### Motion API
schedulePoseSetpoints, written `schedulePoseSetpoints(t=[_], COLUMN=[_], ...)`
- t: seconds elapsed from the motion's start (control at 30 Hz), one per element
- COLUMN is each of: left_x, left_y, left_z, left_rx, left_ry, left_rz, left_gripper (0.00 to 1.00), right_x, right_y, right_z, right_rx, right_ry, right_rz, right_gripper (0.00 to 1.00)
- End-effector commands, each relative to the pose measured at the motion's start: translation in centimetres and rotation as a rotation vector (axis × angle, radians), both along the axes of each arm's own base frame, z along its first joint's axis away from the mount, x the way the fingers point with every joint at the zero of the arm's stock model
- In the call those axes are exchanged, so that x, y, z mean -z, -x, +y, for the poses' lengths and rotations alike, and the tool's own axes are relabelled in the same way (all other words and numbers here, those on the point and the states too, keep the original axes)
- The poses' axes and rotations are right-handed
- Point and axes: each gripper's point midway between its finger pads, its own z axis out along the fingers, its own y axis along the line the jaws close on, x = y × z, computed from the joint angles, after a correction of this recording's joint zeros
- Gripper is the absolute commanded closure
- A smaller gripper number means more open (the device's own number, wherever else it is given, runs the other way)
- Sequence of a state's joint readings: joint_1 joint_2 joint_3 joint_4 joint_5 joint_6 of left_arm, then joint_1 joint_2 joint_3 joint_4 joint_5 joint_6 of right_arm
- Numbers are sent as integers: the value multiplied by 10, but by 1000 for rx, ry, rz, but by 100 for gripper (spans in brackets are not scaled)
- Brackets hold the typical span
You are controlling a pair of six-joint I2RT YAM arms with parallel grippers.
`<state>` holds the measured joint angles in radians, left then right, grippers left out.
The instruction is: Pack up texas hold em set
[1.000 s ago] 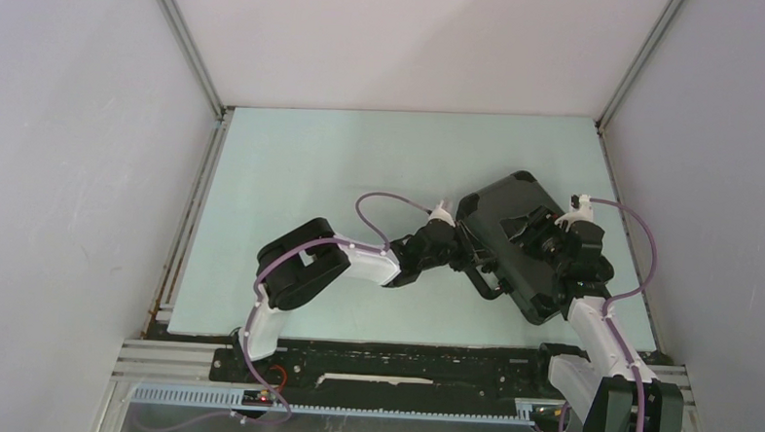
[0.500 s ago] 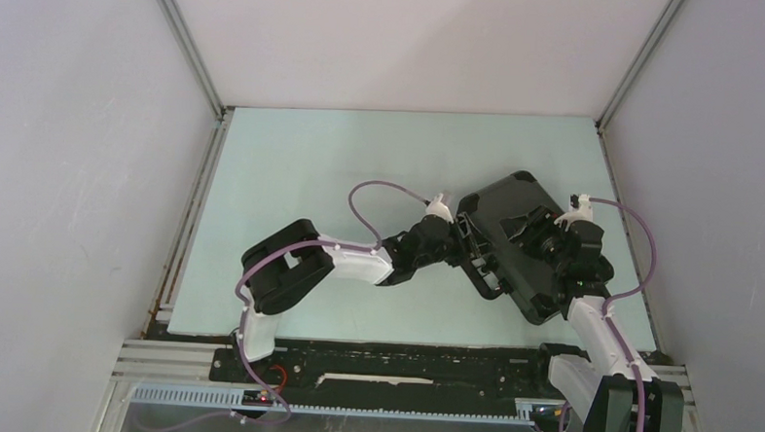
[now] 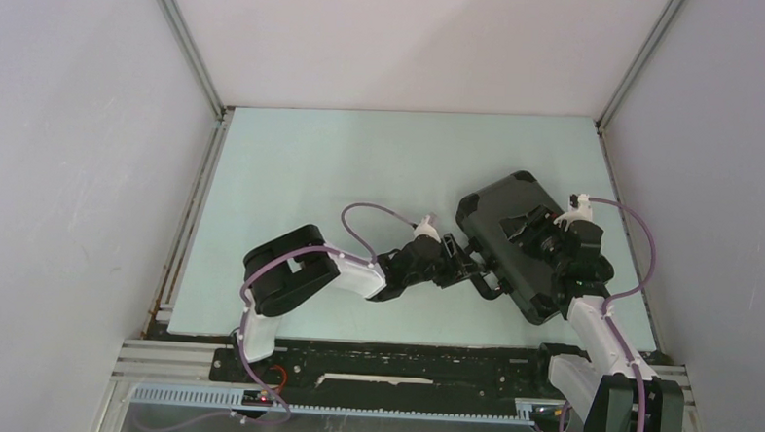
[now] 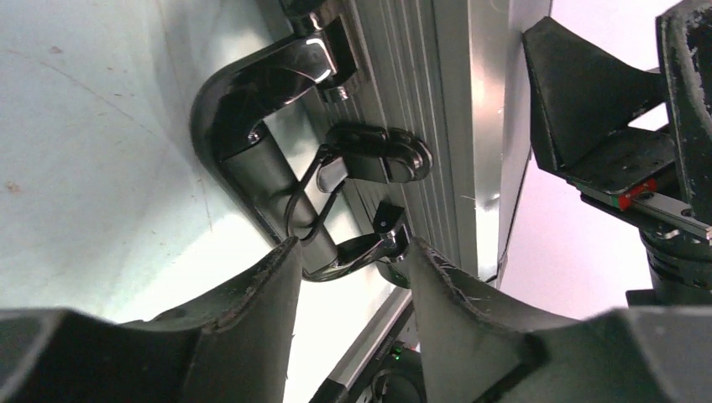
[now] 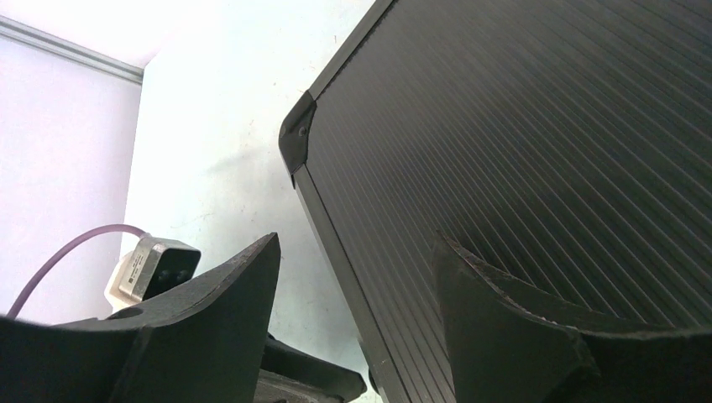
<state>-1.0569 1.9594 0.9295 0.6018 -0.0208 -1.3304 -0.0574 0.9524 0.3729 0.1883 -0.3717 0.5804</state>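
Observation:
The texas hold em set is a black ribbed hard case (image 3: 512, 198), lid shut, lying at the right of the table. My left gripper (image 3: 462, 267) is open at the case's handle side. In the left wrist view, the gripper (image 4: 353, 253) has its tips just short of a lower chrome latch (image 4: 369, 248), with nothing between them. The black handle (image 4: 243, 109) and an upper latch (image 4: 378, 155) lie beyond. My right gripper (image 3: 536, 238) rests open over the lid. In the right wrist view, that gripper (image 5: 357, 245) straddles the lid's (image 5: 546, 151) edge.
The pale green table (image 3: 341, 175) is walled in on the left, back and right. A metal rail (image 3: 382, 357) runs along the near edge by the arm bases. The left arm's wrist camera (image 5: 155, 269) sits close to the case's side.
My left gripper has opened and drawn back toward the near left, away from the case's handle. The right arm and the case have stayed put.

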Motion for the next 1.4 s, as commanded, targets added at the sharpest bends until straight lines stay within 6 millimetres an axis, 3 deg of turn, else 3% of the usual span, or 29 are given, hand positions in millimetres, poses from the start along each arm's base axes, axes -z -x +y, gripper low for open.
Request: schedulePoseSetpoints(t=[0.0, 0.1, 0.2, 0.33, 0.5, 0.8, 1.13, 1.37], left_x=[-14, -11, -8, -6, 0, -3, -27, -38], left_y=[-4, -5, -6, -9, -8, -9, -18, -27], left_z=[-11, -12, -3, 11, -4, -14, -36, -45], left_rx=[-10, -15, -47, -88, -60, -42, 12, 20], left_ry=[66, 61, 39, -19, 12, 27, 65, 75], left_rz=[-16, -1, -9, -23, 27, 28, -35, -79], left_gripper=[48, 52, 44, 43, 53, 59, 69, 70], right_x=[63, 63, 63, 63, 63, 63, 63, 64], right_y=[41, 41, 41, 42, 41, 41, 41, 41], right_z=[9, 9, 9, 10, 10, 10, 11, 11], right_rx=[-38, -39, -40, -42, -43, -43, -45, -48], right_ry=[-4, -3, -3, -2, -1, 0, 4, 5], right_rz=[272, 271, 270, 271, 273, 273, 272, 274], right_gripper=[24, 24, 24, 24, 24, 24, 24, 24])
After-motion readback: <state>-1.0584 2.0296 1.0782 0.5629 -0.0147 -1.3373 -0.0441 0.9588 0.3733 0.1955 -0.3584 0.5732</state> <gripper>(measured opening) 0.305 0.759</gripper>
